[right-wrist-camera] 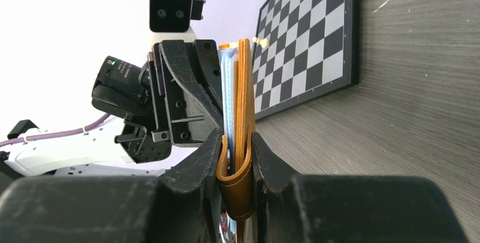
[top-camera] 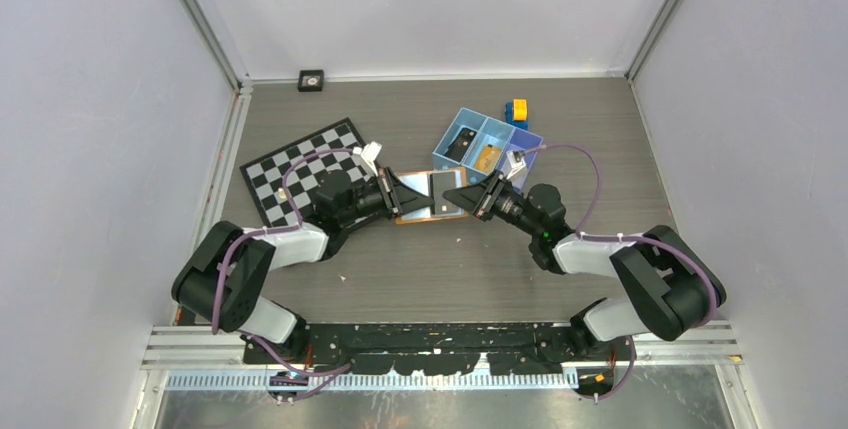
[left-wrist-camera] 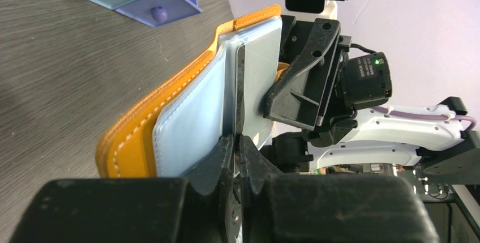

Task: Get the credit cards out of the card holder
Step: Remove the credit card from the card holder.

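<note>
My left arm (top-camera: 290, 241) and right arm (top-camera: 600, 247) reach inward; left jaws clamp the holder's (top-camera: 430, 199) sleeve (left-wrist-camera: 252, 79), right jaws its cover (right-wrist-camera: 245, 107).

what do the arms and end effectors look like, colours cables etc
The left arm and right arm have white links and bulky black joints, each with a purple cable looping along it. The left end effector and right end effector are black, with two angular wedge-shaped fingers.
</note>
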Available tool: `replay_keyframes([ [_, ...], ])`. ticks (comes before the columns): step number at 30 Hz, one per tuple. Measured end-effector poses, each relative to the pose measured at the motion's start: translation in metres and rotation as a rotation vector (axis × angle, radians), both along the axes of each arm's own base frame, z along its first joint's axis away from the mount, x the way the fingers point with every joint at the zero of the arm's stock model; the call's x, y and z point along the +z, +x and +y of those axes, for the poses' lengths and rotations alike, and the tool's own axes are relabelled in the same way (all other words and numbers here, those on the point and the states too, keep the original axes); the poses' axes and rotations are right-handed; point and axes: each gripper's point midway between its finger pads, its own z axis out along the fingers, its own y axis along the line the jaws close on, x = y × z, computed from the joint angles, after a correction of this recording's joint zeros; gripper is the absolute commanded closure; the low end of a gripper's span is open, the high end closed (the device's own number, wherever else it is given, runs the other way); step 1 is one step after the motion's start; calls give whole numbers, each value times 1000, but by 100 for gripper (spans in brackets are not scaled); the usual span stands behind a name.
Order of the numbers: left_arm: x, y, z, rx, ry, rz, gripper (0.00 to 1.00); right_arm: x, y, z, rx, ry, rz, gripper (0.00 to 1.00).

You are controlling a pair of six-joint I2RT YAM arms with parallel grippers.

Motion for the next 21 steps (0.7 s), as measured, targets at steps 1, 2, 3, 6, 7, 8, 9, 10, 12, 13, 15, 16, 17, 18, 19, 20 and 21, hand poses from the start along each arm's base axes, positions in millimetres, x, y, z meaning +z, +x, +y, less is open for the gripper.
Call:
replay_keyframes([
  [1,1,1,0,2,-7,-1,91,2,1,0,-2,3,-5,99],
  [2,5,2,-1,4,-23,-9,89,4,2,0,-6,8,-12,100],
  [3,7,3,-1,5,-35,-13,87,6,3,-1,-12,12,-20,100],
  [6,13,6,-2,5,-70,-23,86,13,6,-1,-25,17,-43,100],
  [7,15,7,-2,7,-79,-27,87,15,7,-1,-30,17,-48,99],
  [8,16,7,-2,8,-84,-29,90,16,7,-1,-31,18,-53,100],
  [9,18,7,-1,8,-89,-34,94,18,7,-1,-33,17,-58,100],
  [10,19,7,-2,8,-91,-38,99,20,7,-1,-35,17,-66,98],
  [12,19,8,-1,8,-90,-40,100,23,6,-1,-36,13,-77,89],
  [13,18,8,-1,9,-84,-45,100,23,6,-1,-37,11,-79,85],
  [15,17,7,0,14,-57,-61,100,22,4,-1,-35,1,-78,81],
  [16,16,6,2,21,-35,-70,100,22,2,-1,-34,-6,-77,80],
  [17,17,4,3,26,-15,-82,100,22,0,0,-30,-16,-76,78],
  [18,18,2,4,35,9,-91,100,23,-3,0,-27,-22,-79,77],
  [19,20,0,5,43,31,-107,100,24,-6,1,-23,-30,-80,75],
  [20,22,-2,7,50,53,-126,100,27,-10,1,-18,-34,-85,74],
  [21,26,-3,8,56,66,-144,100,30,-13,1,-14,-34,-92,74],
])
